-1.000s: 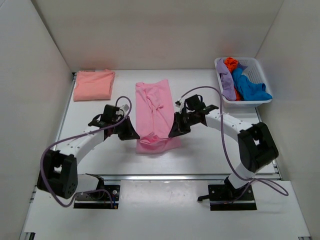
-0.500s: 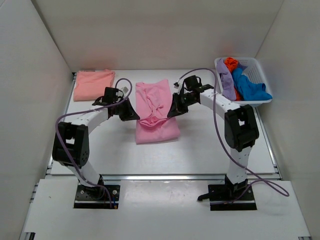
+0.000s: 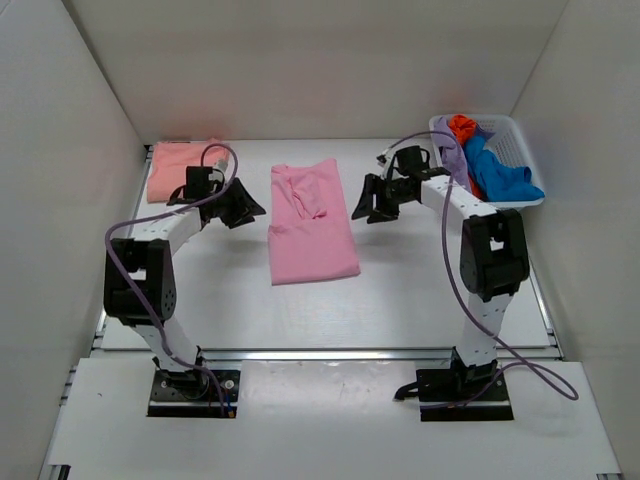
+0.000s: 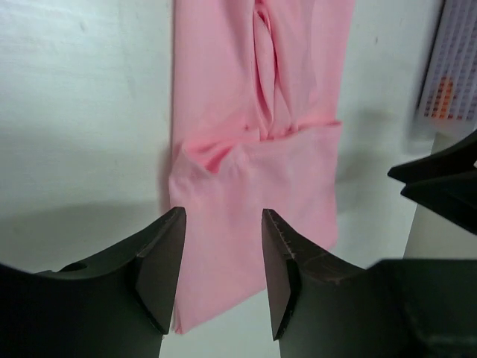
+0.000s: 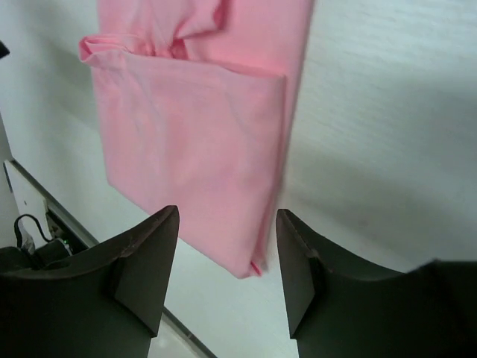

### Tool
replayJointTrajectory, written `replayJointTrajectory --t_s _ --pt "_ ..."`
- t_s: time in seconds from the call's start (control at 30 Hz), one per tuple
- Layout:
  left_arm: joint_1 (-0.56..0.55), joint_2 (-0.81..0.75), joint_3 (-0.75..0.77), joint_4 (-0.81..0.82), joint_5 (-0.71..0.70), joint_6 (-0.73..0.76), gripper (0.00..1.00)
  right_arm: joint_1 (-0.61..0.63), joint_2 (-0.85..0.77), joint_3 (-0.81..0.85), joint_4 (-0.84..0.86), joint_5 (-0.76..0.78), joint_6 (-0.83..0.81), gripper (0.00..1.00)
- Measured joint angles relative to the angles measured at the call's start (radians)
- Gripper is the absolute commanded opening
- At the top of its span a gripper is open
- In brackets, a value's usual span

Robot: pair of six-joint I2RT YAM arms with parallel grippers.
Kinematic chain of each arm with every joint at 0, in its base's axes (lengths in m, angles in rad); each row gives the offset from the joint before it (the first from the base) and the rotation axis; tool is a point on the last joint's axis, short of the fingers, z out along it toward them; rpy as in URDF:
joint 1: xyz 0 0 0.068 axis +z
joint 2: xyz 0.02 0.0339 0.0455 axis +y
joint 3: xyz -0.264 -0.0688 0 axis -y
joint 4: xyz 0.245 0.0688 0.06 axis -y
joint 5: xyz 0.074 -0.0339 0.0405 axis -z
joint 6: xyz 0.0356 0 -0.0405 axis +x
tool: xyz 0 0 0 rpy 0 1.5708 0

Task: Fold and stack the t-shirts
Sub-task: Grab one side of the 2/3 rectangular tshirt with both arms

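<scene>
The pink t-shirt (image 3: 312,228) lies flat in the middle of the table (image 3: 430,275). Its long axis runs straight away from the arm bases, and its near end is doubled over onto itself. The left gripper (image 3: 250,208) hovers just beside the shirt's left edge and the right gripper (image 3: 362,206) just beside its right edge, both level with the far half. Both wrist views show each pair of jaws standing apart with nothing between them and the pink cloth beneath and ahead.

The shirt therefore lies between the two grippers, crosswise to the line joining them. Neither arm looks clearly nearer, though the overhead angle makes that hard to judge. Another fold would probably need both grippers to come in from the sides.

The salmon t-shirt (image 3: 170,175) lies folded beyond and to the left of the pink one, on the left arm's side and partly behind it. That makes two shirts. One white basket (image 3: 497,204) of mixed clothes sits beyond and to the right.
</scene>
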Motion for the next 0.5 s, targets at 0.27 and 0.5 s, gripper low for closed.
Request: replayJointTrajectory --t_s 0.27,0.5 --pt "-0.138 -0.224 -0.364 0.072 -0.037 -0.025 0.69 -0.009 -0.270 -0.550 0.183 0.013 0.086 0.62" --pt "-0.212 -0.364 -0.612 0.131 -0.119 -0.142 0.66 0.033 -0.395 -0.813 0.399 -0.005 0.260 0.62"
